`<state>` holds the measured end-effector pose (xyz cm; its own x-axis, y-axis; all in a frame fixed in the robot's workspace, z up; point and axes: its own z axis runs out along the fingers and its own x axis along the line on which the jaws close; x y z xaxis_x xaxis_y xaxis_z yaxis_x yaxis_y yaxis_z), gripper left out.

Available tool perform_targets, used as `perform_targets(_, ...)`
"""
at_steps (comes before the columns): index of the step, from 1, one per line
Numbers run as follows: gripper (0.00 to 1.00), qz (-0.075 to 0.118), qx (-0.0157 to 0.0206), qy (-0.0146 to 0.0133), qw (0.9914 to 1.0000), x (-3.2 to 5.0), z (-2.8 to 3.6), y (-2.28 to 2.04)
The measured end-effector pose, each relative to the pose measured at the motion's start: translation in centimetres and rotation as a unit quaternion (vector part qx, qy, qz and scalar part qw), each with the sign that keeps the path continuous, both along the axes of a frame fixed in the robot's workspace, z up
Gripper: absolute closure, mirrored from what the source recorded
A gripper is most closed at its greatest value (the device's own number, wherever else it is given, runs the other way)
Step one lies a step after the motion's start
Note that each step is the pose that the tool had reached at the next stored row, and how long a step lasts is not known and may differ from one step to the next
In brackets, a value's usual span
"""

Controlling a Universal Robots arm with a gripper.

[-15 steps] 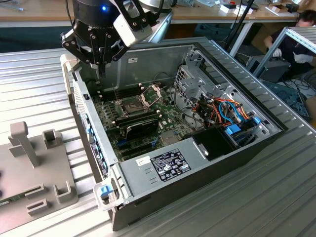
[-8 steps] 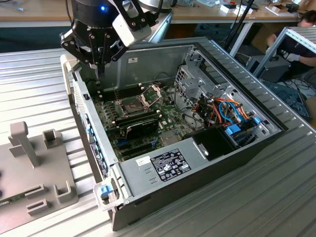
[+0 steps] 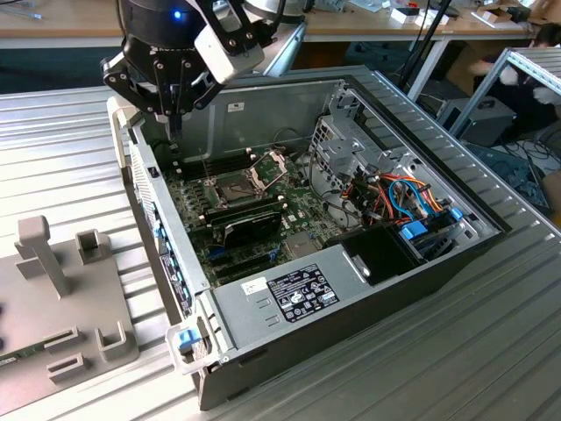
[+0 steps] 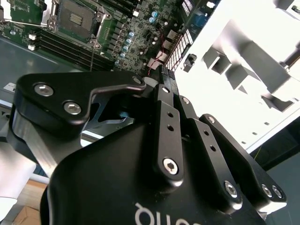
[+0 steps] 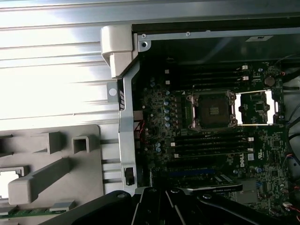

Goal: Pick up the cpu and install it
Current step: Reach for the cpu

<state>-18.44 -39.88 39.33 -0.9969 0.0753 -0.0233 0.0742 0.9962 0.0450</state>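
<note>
Gripper (image 3: 174,118) hangs above the rear corner of the open computer case (image 3: 145,175). Its fingers (image 4: 163,101) lie side by side and run to one narrow tip, so I judge it closed, with nothing seen between them. Just outside that case wall, toward the exterior view's left, sits the grey parts fixture (image 5: 84,178). At the edge of the first wrist view a pale square lies flat in one of its recesses. That is most likely the cpu (image 5: 7,182), though too little of it shows to be sure. Being square, it gives no long axis to line up with.

On the opposite side of the wall, the green motherboard (image 5: 164,140) lies in the case floor. Its cpu socket (image 5: 211,110) is dark and bare inside, and the hinged plate (image 5: 255,108) is swung open beside it, so nothing is installed yet.

So the chip and the socket lie in opposite directions from the gripper, with the case wall between them. By my reading the socket is the nearer of the two.
</note>
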Motion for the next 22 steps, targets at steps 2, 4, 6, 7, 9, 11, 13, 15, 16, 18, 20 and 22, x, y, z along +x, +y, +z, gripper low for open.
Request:
perform_targets(2, 0.89, 0.0, 0.0001, 0.0, 1.0, -0.07, -0.01, 0.0)
perform_targets(4, 0.89, 0.0, 0.0, 0.0, 1.0, -0.15, 0.0, 0.0)
perform_targets(6, 0.89, 0.0, 0.0, 0.0, 1.0, -0.22, 0.0, 0.0)
perform_targets(7, 0.89, 0.0, 0.0, 0.0, 1.0, -0.26, 0.0, 0.0)
perform_targets(9, 0.89, 0.0, 0.0001, 0.0, 1.0, -0.36, 0.0, 0.0)
perform_targets(11, 0.89, 0.0, 0.0, -0.0001, 1.0, -0.53, -0.01, 0.0)
perform_targets(13, 0.89, 0.0, 0.0, 0.0, 1.0, -0.68, 0.0, 0.0)
perform_targets(15, 0.89, 0.0, 0.0, 0.0, 1.0, -0.77, 0.0, 0.0)
perform_targets(16, 0.89, 0.0, 0.0, 0.0, 1.0, -0.87, 0.0, 0.0)
perform_targets(18, 0.89, 0.0, 0.0, 0.0, 1.0, -0.96, -0.01, 0.0)
perform_targets(20, 0.89, 0.0, 0.0, 0.0, 1.0, -1.05, 0.0, 0.0)
perform_targets(22, 0.89, 0.0, 0.0, 0.0, 1.0, -1.13, 0.0, 0.0)
